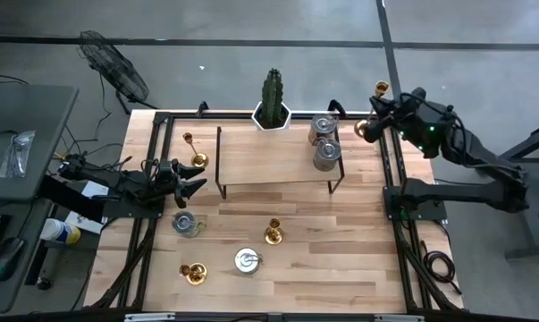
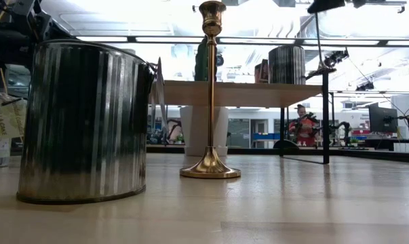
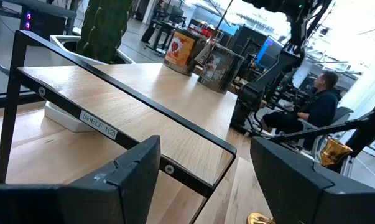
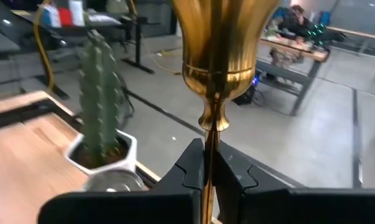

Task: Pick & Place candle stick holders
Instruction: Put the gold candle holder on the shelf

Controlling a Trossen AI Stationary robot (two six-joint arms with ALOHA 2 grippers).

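Note:
My right gripper (image 1: 374, 114) is at the far right corner, beyond the right end of the shelf (image 1: 278, 159), shut on a tall gold candle stick holder (image 4: 223, 56). My left gripper (image 1: 194, 180) is open and empty at the table's left, near the shelf's left leg; its fingers frame the shelf in the left wrist view (image 3: 206, 180). Another tall holder (image 1: 196, 157) stands on its base at the far left. A third (image 1: 273, 234) stands on its base mid-table and also shows in the low view (image 2: 210, 102). A fourth tall holder (image 1: 193, 273) sits near the front left. My right gripper pinches the holder's thin stem (image 4: 207, 158) between its two fingers, just below the knob under the cup (image 4: 224, 37). The fingers come from the table's right side and lie across the stem. The holder is lifted clear, its cup (image 1: 381, 88) toward the far edge, its base (image 1: 362, 131) toward the shelf.
Two silver tins (image 1: 324, 126) (image 1: 327, 155) stand on the shelf's right end; two more tins (image 1: 187, 224) (image 1: 247, 260) stand on the table in front. A cactus in a white pot (image 1: 272, 100) stands behind the shelf. A person (image 3: 318, 99) sits beyond the table.

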